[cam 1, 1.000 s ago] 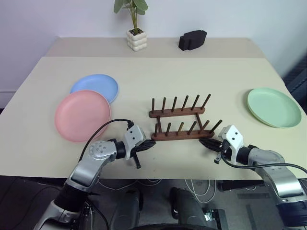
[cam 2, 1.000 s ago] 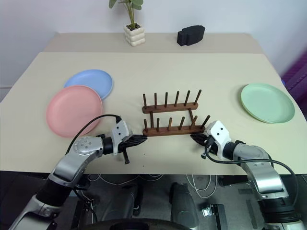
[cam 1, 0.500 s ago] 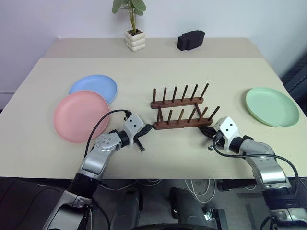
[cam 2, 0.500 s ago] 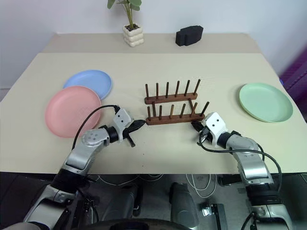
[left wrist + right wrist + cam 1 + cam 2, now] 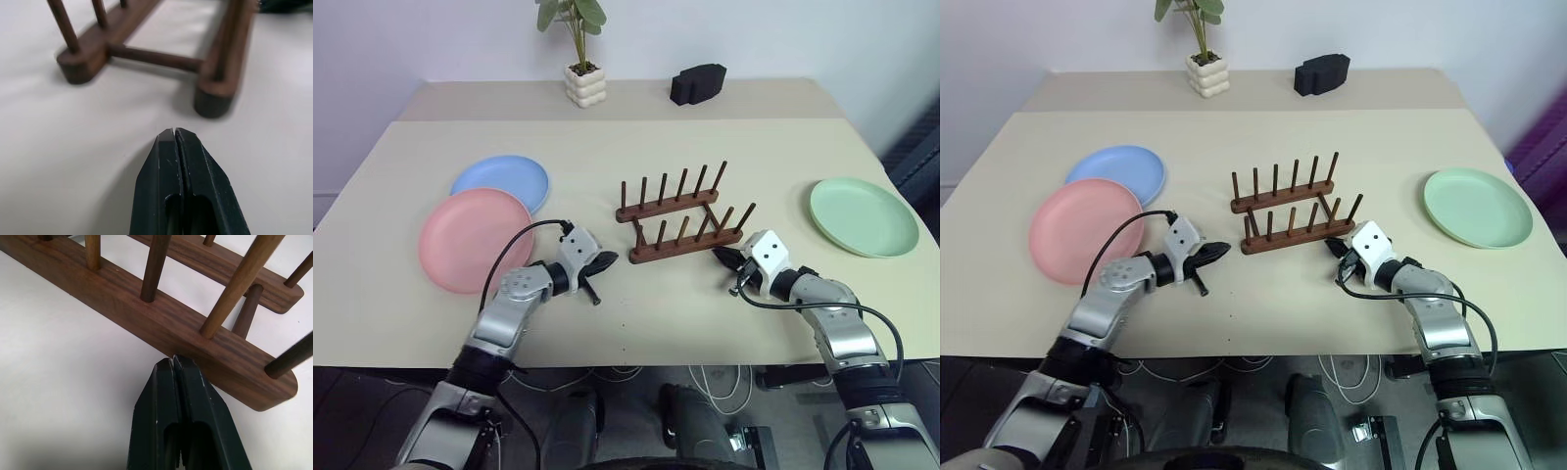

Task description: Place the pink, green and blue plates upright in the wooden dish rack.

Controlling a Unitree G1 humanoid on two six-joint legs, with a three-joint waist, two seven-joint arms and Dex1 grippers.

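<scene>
1. Pressing its two black fingers tightly together with nothing between them, the right gripper (image 5: 172, 363) puts its tip against the near rail of the wooden dish rack (image 5: 680, 217), close to that rail's right end.
2. Closed just as tightly and equally empty, the left gripper (image 5: 174, 133) lies low over the beige table (image 5: 636, 147), aimed at the rack's left end and a little apart from it.
3. Standing empty near the table's middle, the rack shows two parallel dark rails, each with a row of upright pegs, joined by crossbars.
4. Lying flat to the rack's left, the pink plate (image 5: 475, 238) sits nearest the left arm; the blue plate (image 5: 501, 180) lies just behind it, their rims meeting or overlapping.
5. Resting flat well off to the rack's right, the green plate (image 5: 863, 216) sits near the table's right edge.
6. Lining the table's far side, a potted plant (image 5: 578, 69) in a white pot stands beside a black block (image 5: 697, 83).
</scene>
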